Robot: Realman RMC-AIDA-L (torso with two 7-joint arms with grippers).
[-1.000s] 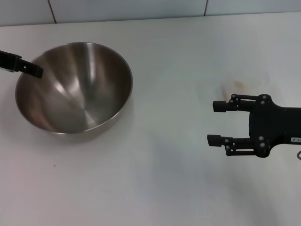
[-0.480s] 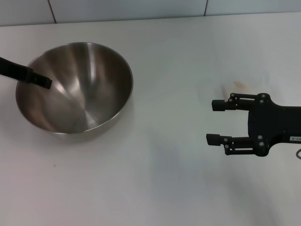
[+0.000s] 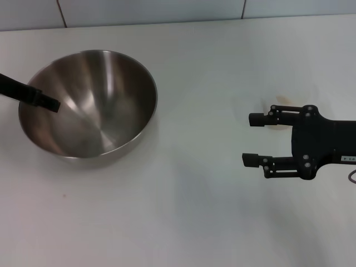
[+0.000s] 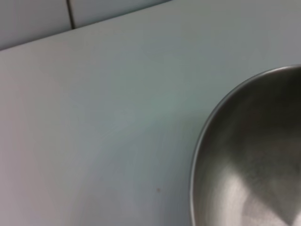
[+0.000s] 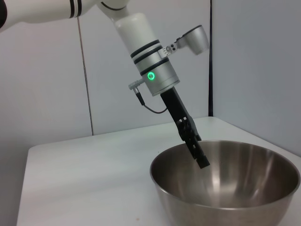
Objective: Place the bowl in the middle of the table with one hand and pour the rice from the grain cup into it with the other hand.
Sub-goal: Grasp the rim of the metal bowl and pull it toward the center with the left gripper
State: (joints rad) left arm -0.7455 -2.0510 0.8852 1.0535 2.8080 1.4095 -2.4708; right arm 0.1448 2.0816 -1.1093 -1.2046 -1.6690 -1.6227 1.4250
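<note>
The steel bowl (image 3: 92, 105) stands at the left of the white table (image 3: 183, 217), well off the middle. My left gripper (image 3: 49, 103) comes in over the bowl's left rim, its black tip inside the bowl. The right wrist view shows that same arm angled down onto the bowl (image 5: 225, 183) with the left gripper (image 5: 202, 161) at the rim. The left wrist view holds part of the bowl, bare table and the tiled wall. My right gripper (image 3: 251, 139) hovers open at the right. I cannot make out the grain cup. A faint beige patch (image 3: 285, 100) lies just beyond the right gripper's far finger.
A tiled wall (image 3: 150, 10) runs along the table's far edge. White tabletop stretches between the bowl and the right gripper.
The left gripper's tip has slid down over the rim and deeper into the bowl, which has stayed put. The right gripper has shifted slightly away from me, toward the beige patch.
</note>
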